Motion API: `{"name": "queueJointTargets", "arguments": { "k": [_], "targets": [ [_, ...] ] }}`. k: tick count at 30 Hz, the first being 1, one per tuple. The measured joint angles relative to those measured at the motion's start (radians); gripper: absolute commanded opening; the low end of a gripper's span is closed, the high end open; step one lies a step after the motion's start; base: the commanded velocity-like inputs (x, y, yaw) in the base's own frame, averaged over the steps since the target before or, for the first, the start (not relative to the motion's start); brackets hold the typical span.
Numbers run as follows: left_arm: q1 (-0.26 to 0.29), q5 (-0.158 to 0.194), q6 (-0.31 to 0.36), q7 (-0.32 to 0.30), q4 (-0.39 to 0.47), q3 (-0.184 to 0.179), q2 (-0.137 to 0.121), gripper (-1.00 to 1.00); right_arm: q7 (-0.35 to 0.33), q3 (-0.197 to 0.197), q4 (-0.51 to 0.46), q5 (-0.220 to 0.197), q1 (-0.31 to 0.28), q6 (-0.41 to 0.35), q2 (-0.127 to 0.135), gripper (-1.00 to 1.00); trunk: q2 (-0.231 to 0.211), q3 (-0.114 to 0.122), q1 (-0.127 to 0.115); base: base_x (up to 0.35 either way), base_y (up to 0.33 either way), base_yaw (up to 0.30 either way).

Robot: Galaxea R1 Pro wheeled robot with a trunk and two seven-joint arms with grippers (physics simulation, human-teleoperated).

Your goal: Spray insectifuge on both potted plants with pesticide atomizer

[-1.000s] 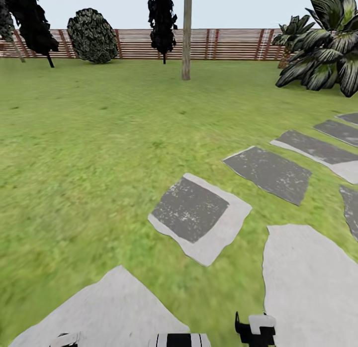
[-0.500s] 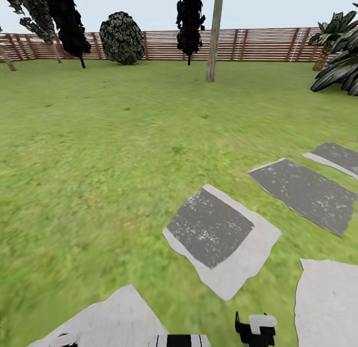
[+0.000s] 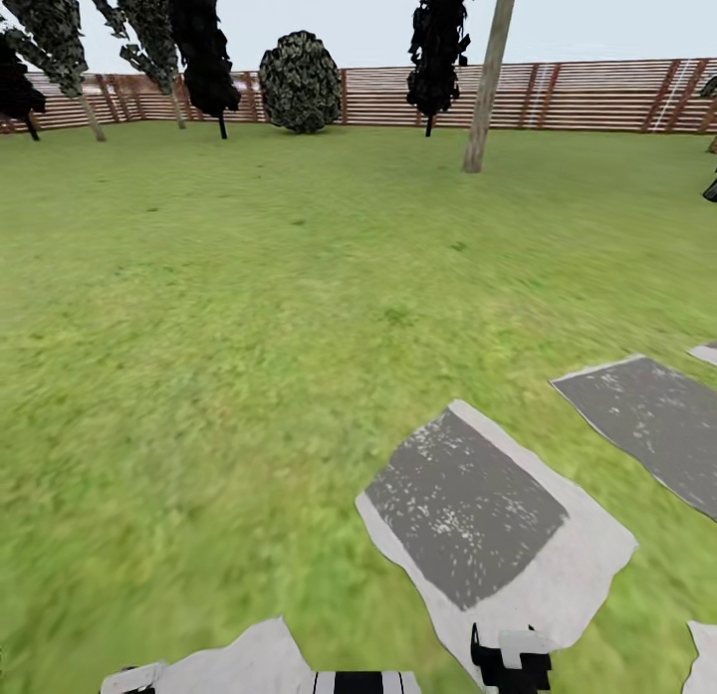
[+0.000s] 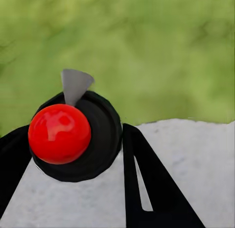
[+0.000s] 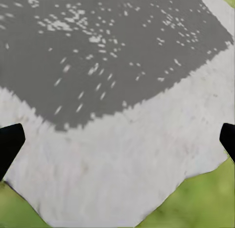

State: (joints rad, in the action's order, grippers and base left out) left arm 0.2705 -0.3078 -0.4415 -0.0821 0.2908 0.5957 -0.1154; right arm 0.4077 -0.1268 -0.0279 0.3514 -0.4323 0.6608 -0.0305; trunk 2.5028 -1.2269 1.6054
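the atomizer is clasped by the left gripper (image 4: 73, 154); the right gripper (image 5: 117, 139) is spread wide over a paving slab (image 5: 112, 154); the atomizer, judged light and slick, was to be taken at its body

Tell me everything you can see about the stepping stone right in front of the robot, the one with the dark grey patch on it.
The stepping stone is a flat, irregular slab lying in the lawn, its edges ragged. A pale, whitish border surrounds a dark grey, roughly square centre flecked with white specks. It looks like weathered stone, set flush with the grass on all sides. The right wrist view looks straight down on it. Nothing rests on it.
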Motion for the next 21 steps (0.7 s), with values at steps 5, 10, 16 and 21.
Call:
{"name": "queueJointTargets", "arguments": {
  "k": [5,10,16,21],
  "targets": [
    [0.0,0.0,0.0,0.0,0.0,0.0,0.0,-1.0,0.0,0.0,0.0,0.0,0.0,0.0,-0.001,1.0,0.0,0.004,0.0,0.339,0.0,0.263],
    [0.0,0.0,0.0,0.0,0.0,0.0,0.0,-1.0,0.0,0.0,0.0,0.0,0.0,0.0,0.0,1.0,0.0,0.008,0.0,0.339,0.0,0.263],
    [0.0,0.0,0.0,0.0,0.0,0.0,0.0,-1.0,0.0,0.0,0.0,0.0,0.0,0.0,0.0,1.0,0.0,0.012,0.0,0.339,0.0,0.263],
    [0.0,0.0,0.0,0.0,0.0,0.0,0.0,-1.0,0.0,0.0,0.0,0.0,0.0,0.0,0.0,1.0,0.0,0.015,0.0,0.339,0.0,0.263]
  ]
}}
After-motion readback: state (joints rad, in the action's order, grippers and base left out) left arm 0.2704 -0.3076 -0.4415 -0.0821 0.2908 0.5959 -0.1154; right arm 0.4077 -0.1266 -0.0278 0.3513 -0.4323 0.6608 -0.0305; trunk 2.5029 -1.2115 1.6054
